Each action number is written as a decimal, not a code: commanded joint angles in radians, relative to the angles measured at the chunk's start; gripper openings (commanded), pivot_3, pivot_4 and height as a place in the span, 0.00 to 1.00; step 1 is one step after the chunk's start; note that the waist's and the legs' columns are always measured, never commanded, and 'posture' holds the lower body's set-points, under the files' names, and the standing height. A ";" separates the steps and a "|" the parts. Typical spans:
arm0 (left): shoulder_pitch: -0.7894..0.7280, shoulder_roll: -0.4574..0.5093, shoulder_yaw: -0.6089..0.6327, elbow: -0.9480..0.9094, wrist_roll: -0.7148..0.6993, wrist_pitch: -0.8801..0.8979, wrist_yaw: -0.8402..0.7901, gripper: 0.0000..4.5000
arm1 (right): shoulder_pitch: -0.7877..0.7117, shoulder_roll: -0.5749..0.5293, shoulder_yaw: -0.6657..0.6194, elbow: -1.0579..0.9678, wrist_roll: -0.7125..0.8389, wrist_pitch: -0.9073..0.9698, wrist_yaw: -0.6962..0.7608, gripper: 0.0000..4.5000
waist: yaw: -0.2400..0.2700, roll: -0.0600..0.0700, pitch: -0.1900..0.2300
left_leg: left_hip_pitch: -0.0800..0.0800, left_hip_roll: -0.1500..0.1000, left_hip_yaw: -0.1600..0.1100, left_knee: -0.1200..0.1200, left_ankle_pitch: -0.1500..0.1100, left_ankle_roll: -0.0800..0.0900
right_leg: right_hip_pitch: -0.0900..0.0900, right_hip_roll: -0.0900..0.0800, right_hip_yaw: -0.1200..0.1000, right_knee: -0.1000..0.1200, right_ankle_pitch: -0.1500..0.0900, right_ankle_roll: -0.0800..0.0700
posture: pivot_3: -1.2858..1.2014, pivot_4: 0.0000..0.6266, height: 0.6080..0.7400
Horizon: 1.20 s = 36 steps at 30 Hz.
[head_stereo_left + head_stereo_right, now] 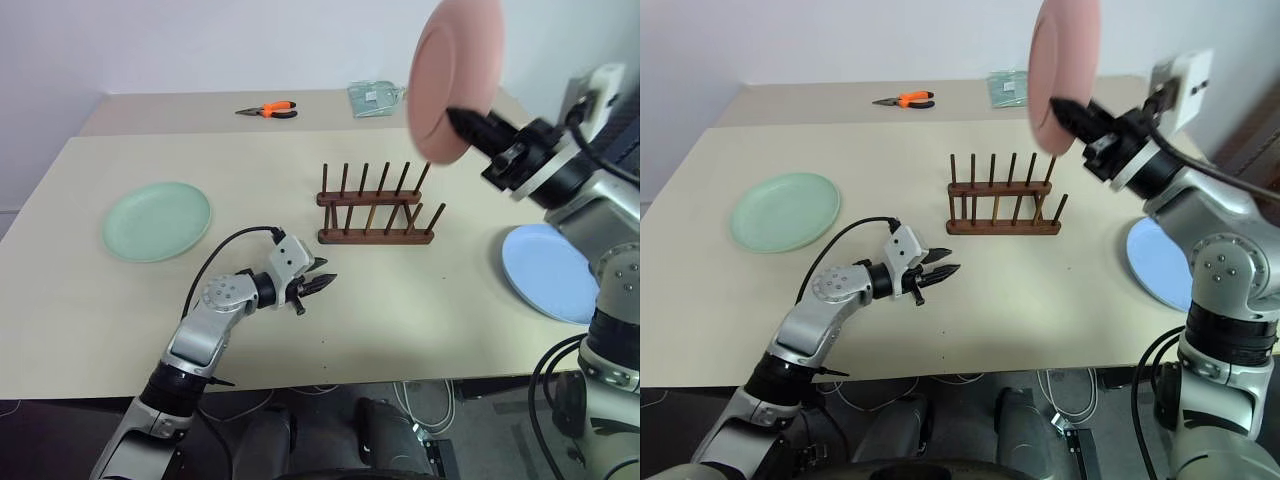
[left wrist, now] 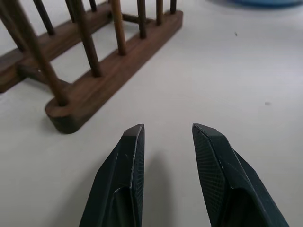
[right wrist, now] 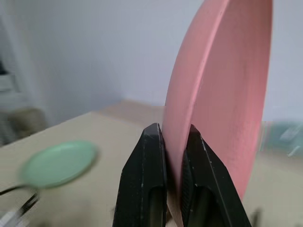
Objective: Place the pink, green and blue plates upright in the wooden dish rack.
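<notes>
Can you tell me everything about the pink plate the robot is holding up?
The pink plate is round, plain and smooth, like matte plastic, with a shallow raised rim. It is up in the air, standing on its edge, above and a bit behind the right end of the wooden dish rack. The right gripper pinches its lower rim between two black fingers. Nothing else touches it, and it is not in the rack yet.

— What's between the right gripper (image 3: 173, 137)'s two black fingers?
— The rim of a round pink plate (image 3: 222, 94), held upright.
— Anything else?
— No. The round green plate (image 3: 59, 163) is flat on the beige table (image 3: 109, 137).
</notes>
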 commanded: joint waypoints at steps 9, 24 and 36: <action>0.031 0.016 0.008 -0.105 -0.056 0.025 -0.013 0.35 | -0.016 -0.015 -0.006 0.085 -0.001 0.059 -0.017 0.02 | -0.008 0.000 0.000 | 0.001 0.001 0.001 -0.001 0.000 0.000 | -0.001 0.002 0.000 0.001 0.000 0.000 | 0.52 0.24 1.00; 0.033 -0.011 0.087 -0.121 -0.125 0.092 0.063 0.99 | -0.071 -0.086 0.077 0.220 -0.451 -0.333 0.013 0.48 | -0.015 0.001 0.000 | 0.001 0.001 0.001 -0.001 0.000 0.000 | -0.001 0.002 0.000 0.001 -0.001 0.003 | 0.52 0.24 1.00; -0.287 -0.171 0.757 0.120 0.050 0.152 1.188 1.00 | -0.045 -0.116 0.388 -0.111 -0.513 -0.429 0.336 1.00 | -0.045 -0.003 -0.001 | 0.005 0.005 -0.001 -0.004 0.000 0.000 | 0.000 0.006 0.000 0.002 0.000 0.008 | 0.52 0.24 1.00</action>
